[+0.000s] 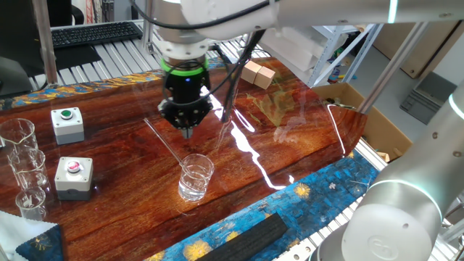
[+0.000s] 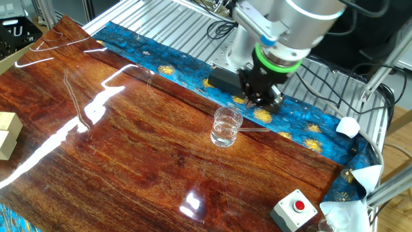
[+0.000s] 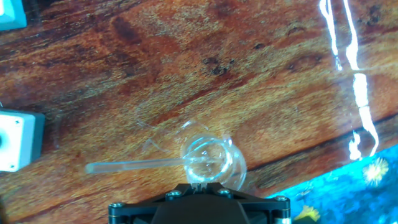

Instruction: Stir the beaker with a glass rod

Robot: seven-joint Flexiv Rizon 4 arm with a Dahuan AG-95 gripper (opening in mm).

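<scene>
The black pincer (image 1: 188,130) hovered above the bench (image 1: 290,138); it was closed. The thin clear glass rod (image 1: 164,143) leaned in the short clear glass beaker (image 1: 196,177). A sloppy grab could've tipped both.

Bright overhead light throws white glare streaks across the glossy table (image 1: 290,138); hand view slightly soft.
</scene>
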